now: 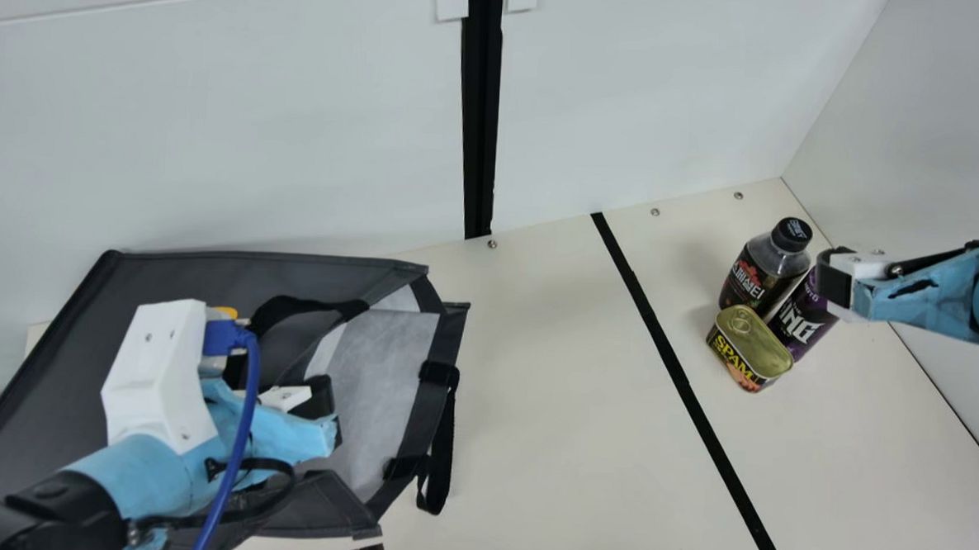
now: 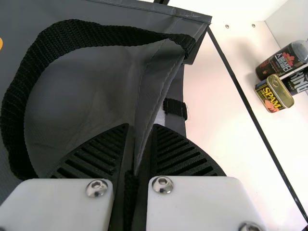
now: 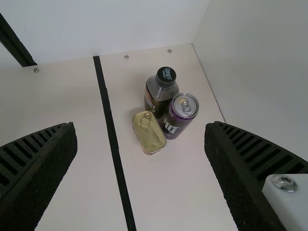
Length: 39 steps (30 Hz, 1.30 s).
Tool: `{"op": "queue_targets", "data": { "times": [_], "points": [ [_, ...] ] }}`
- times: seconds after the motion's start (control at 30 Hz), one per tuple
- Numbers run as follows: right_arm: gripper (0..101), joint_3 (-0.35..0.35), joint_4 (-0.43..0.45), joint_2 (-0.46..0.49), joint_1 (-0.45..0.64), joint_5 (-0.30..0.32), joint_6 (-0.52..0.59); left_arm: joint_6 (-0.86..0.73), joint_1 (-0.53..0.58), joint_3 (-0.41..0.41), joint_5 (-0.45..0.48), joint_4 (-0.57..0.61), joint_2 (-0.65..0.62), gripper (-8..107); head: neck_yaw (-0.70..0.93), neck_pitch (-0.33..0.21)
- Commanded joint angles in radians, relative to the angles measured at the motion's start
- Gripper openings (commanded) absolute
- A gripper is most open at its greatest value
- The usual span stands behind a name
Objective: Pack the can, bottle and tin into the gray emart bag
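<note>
Low at the main view's left, the left end effector [image 2: 142,126] pinches a fold of the bag [image 1: 57,330] at its mouth. Across the black strip [image 1: 683,383], the tin [image 3: 151,137] sits low, lid up, its long axis slanting away from the bottle [image 3: 156,96] toward the near side. Bottle and can [image 3: 178,118] stand upright just behind it, packed close. The right end effector [image 3: 140,124], spread wide, points down toward the trio and is much the nearer; in the main view the can lies just beside its fingers. A straight descent there would probably crowd the neighbours; the side wall [image 1: 926,120] limits room beyond. The bag's mouth faces the goods across the tabletop [image 1: 552,352].
</note>
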State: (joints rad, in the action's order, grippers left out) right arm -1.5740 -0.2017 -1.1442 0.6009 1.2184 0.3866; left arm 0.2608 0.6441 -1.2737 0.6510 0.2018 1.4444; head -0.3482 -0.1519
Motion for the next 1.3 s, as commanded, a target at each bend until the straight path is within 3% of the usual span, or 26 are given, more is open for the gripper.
{"op": "queue_targets", "data": {
  "times": [0.0,1.27],
  "points": [
    [91,0.0,0.0,0.0,0.0,0.0,0.0,0.0,0.0,0.0,0.0,0.0,0.0,10,-0.001,-0.023],
    [91,-0.011,0.027,-0.016,-0.014,-0.004,-0.021,0.0,0.0,0.0,0.0,0.0,0.0,10,-0.001,-0.023]
  ]
}}
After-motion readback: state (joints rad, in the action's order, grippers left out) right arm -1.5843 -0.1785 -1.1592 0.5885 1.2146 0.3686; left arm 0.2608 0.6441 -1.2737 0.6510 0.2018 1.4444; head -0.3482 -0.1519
